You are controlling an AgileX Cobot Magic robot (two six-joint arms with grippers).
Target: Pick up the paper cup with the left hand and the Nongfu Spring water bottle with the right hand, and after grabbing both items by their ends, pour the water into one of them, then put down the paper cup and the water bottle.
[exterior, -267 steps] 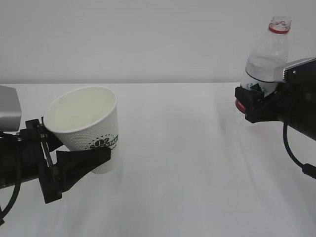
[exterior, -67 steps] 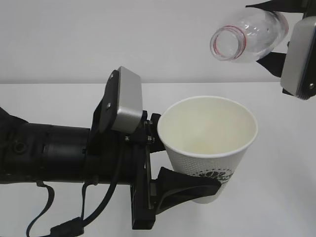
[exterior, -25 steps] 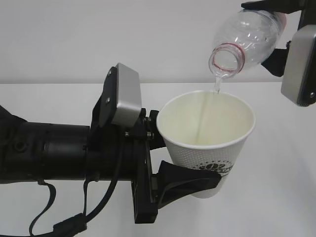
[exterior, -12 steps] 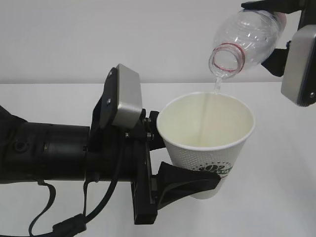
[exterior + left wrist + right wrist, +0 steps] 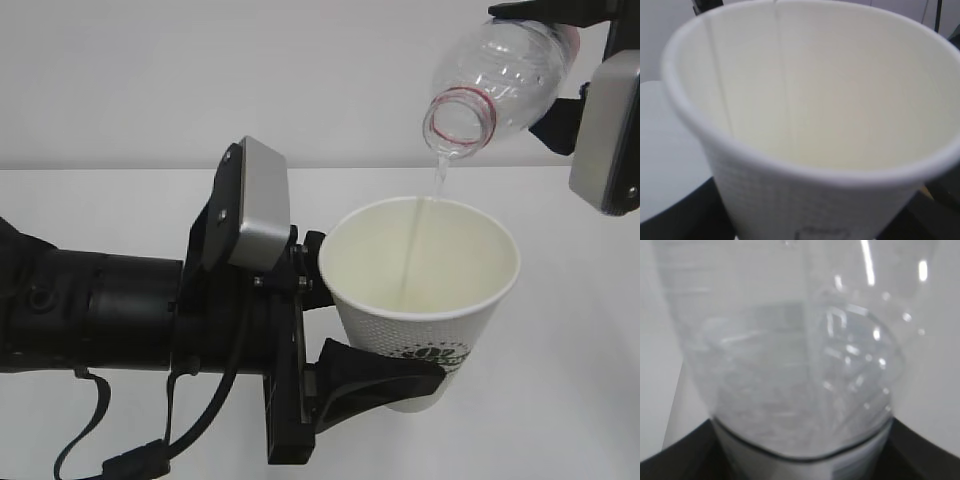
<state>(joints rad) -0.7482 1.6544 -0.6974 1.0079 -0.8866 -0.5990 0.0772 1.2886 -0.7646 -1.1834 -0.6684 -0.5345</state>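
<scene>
- We see the paper cup (image 5: 420,300) right of centre in the lower half of the exterior view, upright with its cream inside facing us and the dark green logo low on its side.
- The left hand (image 5: 370,330) reaches in from the left edge of the frame; its black fingers (image 5: 375,385) are clamped around the cup's lower body, and the grey metal plate (image 5: 250,215) stands just left of the rim.
- In the upper right corner the Nongfu Spring water bottle (image 5: 500,75) is tipped with its open mouth and red neck ring pointing down and left, above the cup and apart from it.
- The right hand (image 5: 575,75) grips the bottle at the frame's right edge, jaws closed on its body.
- A thin stream of the water (image 5: 425,215) falls from the mouth into the cup.
- The left wrist view is filled by the cup (image 5: 810,125), the stream (image 5: 782,75) a fine line down its inside.
- The right wrist view shows the bottle (image 5: 800,365) close up and blurred, with water inside.
</scene>
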